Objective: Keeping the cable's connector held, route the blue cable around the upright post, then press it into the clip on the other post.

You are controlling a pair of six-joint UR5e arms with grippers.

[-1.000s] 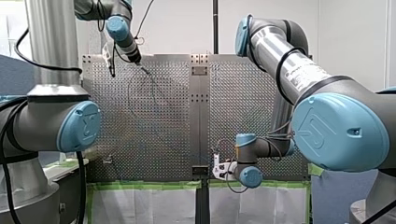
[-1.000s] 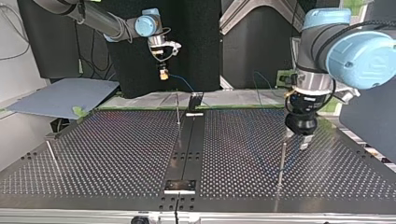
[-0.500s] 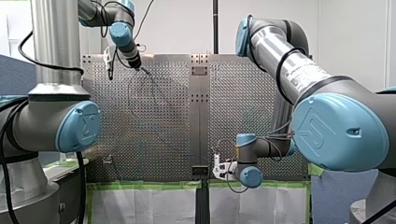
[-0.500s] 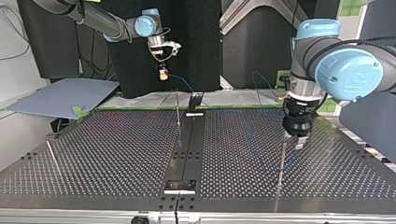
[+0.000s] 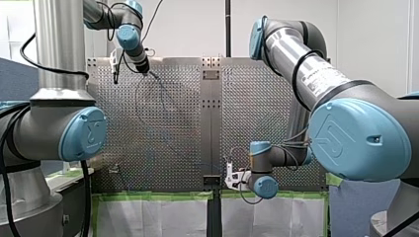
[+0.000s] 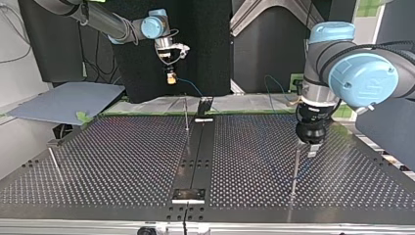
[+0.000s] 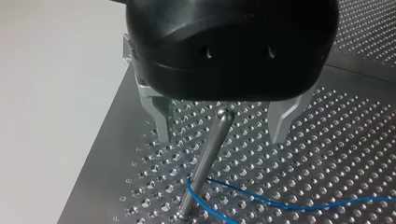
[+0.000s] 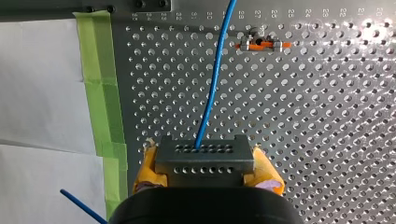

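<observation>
Table (image 6: 122, 161), green tape (image 8: 100, 93), upright post (image 7: 206, 160)

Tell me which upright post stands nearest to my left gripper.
The post at the top view's right, under my left gripper; the blue cable bends at its base. The middle post and left one stand apart.

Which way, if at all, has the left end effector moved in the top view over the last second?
Yes: the left end effector has shifted slightly toward the view's left, nearer the upright post.
</observation>
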